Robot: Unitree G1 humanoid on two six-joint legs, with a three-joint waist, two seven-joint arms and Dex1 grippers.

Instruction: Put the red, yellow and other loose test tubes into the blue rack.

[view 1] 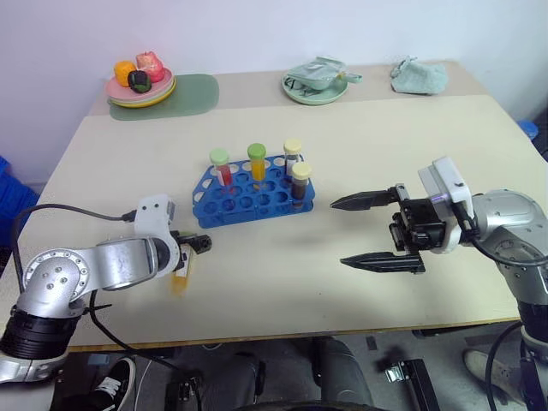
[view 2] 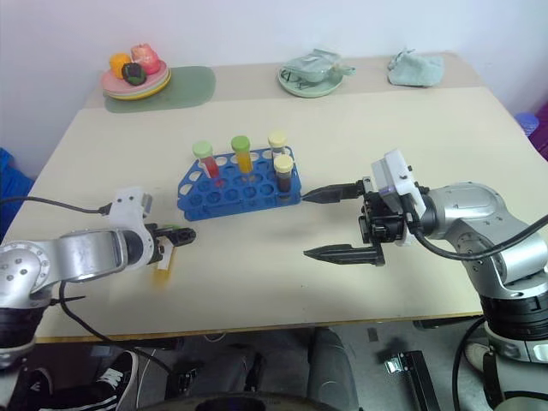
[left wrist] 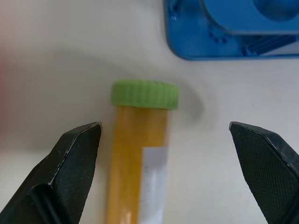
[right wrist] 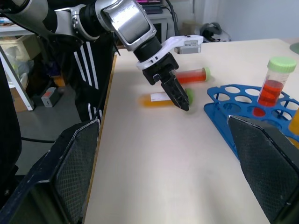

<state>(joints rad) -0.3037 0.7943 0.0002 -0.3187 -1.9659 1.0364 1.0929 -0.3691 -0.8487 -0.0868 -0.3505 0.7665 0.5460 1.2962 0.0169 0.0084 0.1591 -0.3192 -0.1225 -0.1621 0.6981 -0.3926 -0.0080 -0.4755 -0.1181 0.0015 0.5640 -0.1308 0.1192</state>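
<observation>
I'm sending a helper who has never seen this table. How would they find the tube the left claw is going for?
Start at the blue rack mid-table. Beside its end nearest the left claw, two loose tubes lie flat. The open claw hovers over the yellow-orange tube, which has a green cap and white label; the neighbouring tube is red-orange.

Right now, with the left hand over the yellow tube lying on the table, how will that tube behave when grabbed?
The yellow tube is round and lies flat, so a nudge probably rolls it. Its smooth wall looks slippery between the open left hand fingers. It looks stiff and light.
</observation>
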